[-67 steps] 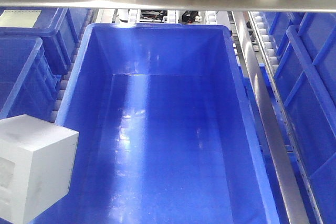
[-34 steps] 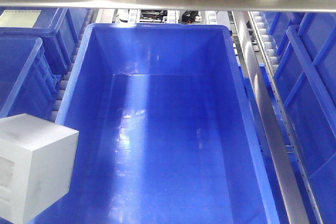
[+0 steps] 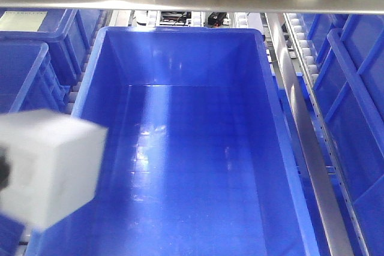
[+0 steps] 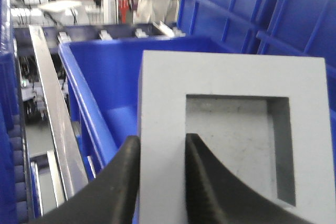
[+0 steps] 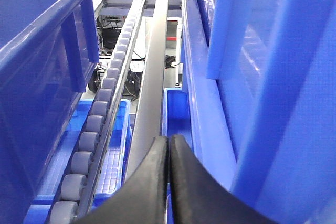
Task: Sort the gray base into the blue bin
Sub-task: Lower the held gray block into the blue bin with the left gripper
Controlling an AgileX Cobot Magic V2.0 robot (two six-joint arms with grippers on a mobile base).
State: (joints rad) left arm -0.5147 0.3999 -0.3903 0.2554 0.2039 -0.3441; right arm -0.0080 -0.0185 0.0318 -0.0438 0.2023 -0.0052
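In the front-facing view, the gray base (image 3: 51, 169) appears at the lower left of the frame, blurred, overlapping the left rim of the blue bin (image 3: 273, 97). The bin fills the middle of the picture and its glossy floor holds nothing. Whether the cube is above the rim or just outside it cannot be told from this view.

In the left wrist view, the left gripper (image 4: 161, 182) is clenched on the gray base (image 4: 231, 135): one black finger (image 4: 115, 192) lies against the outer side of the cube wall, the other sits inside the shallow square recess (the recessed face looks toward the camera). Behind the cube, the blue bin (image 4: 86, 108) shows its corner and rim in the middle left of the frame.

In the right wrist view, the right gripper (image 5: 169, 182) is pressed together at the bottom centre, with nothing between its black fingers. Beyond it a roller conveyor (image 5: 107, 108) and a metal rail (image 5: 152, 72) run up the frame.
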